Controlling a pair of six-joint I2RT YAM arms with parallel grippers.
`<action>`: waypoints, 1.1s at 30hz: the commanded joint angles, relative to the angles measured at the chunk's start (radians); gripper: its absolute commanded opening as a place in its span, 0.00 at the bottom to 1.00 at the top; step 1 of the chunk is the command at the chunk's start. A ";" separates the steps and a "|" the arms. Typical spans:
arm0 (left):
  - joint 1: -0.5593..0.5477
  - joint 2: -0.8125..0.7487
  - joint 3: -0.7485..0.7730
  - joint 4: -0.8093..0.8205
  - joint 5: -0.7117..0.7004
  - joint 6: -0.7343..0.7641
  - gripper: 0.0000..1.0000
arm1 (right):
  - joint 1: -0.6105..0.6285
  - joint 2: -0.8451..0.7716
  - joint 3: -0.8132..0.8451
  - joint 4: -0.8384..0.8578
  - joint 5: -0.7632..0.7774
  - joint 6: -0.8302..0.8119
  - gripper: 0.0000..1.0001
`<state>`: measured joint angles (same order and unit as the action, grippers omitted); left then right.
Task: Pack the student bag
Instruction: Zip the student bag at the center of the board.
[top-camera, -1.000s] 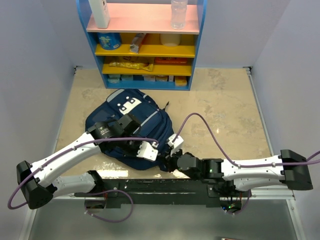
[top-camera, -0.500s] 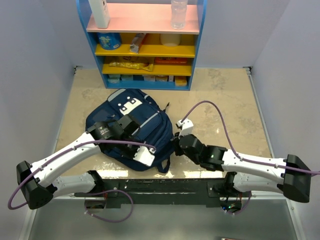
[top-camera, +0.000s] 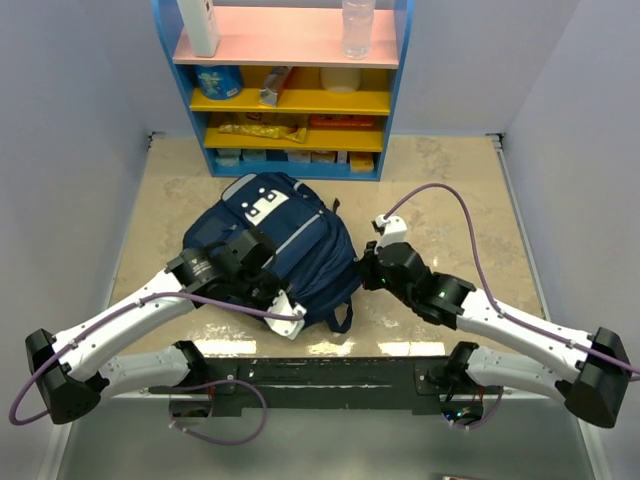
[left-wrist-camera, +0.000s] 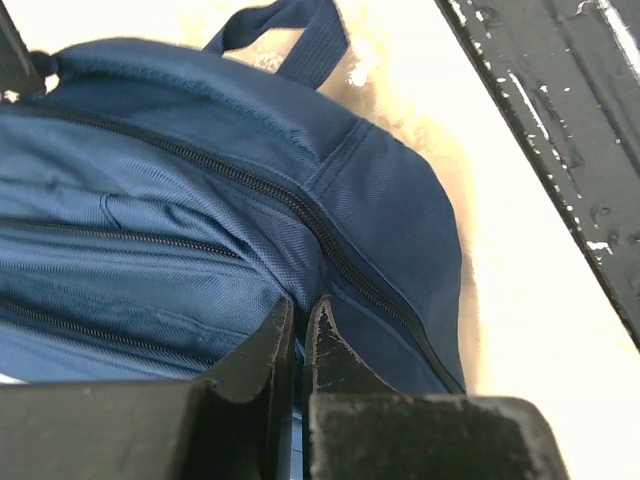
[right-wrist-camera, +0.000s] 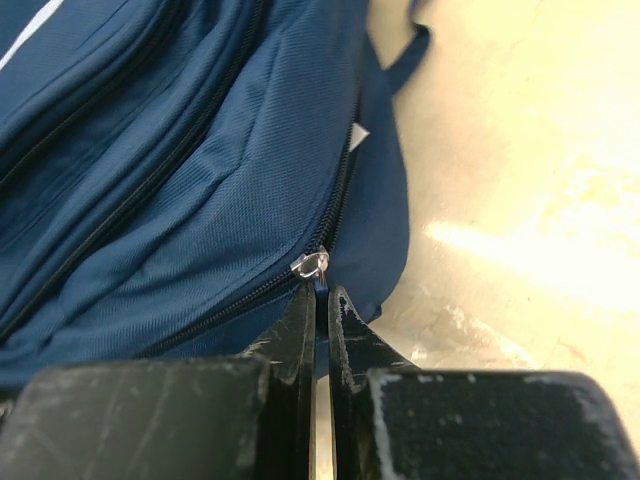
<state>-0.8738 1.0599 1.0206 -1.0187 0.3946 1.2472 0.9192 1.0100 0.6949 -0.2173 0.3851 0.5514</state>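
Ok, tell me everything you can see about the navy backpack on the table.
The student bag is a navy woven-fabric backpack lying flat on the beige table, front up, before the blue shelf. It has a thin light stripe, white label patches, several zip lines, a top loop and straps. The left end effector pinches its fabric near a seam; the right end effector is shut on a zip pull at its side.

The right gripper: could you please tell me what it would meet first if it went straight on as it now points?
The zipper slider of the student bag, right at its shut tips; the right gripper seems to pinch the slider's pull. Beyond that lies the bag's navy fabric.
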 joint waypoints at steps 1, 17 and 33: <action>-0.010 -0.081 -0.068 -0.134 -0.062 0.005 0.02 | -0.022 -0.111 -0.030 -0.008 0.028 -0.018 0.00; 0.122 0.066 0.165 -0.087 0.184 -0.311 1.00 | 0.491 -0.002 -0.149 0.300 -0.134 0.125 0.00; -0.033 0.049 -0.111 0.184 0.044 -0.465 1.00 | 0.489 -0.021 -0.153 0.318 -0.084 0.131 0.00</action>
<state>-0.9047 1.1141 0.9546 -0.8818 0.4664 0.8471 1.4025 1.0023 0.5339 0.0006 0.2741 0.6598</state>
